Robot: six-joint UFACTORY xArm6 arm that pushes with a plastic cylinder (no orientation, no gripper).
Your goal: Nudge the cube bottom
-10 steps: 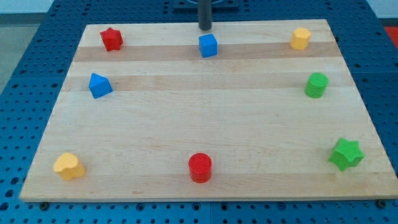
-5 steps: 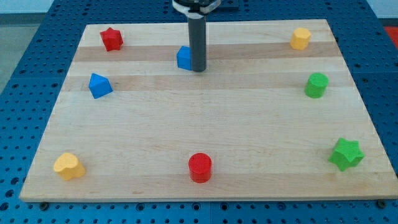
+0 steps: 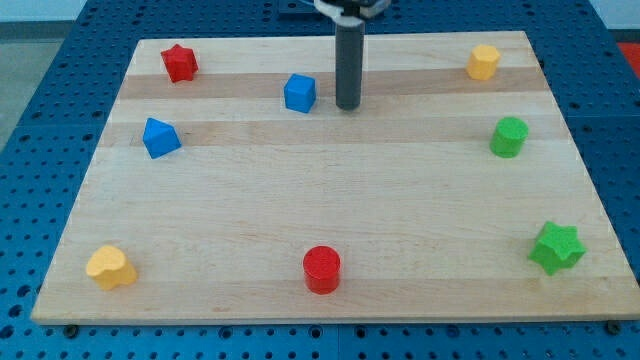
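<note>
Eight blocks sat on the board: two blue, two red, two yellow and two green. The blue cube [image 3: 300,93] lay near the view's top, a little left of centre, and my tip [image 3: 347,106] stood just to its right, apart from it. The arm carried no jaws, only the rod, so nothing was grasped.

The other blue block [image 3: 160,137] lay at the left. A red star [image 3: 180,62] sat at top left, a red cylinder [image 3: 322,269] at bottom centre. A yellow block [image 3: 483,61] was at top right, another yellow block [image 3: 110,267] at bottom left. A green cylinder [image 3: 509,136] and a green star [image 3: 557,247] kept to the right side.

The wooden board [image 3: 330,200] rested on a blue perforated table [image 3: 40,120].

The arm above the rod ran out of frame, and the shapes of the yellow blocks were hard to make out.
</note>
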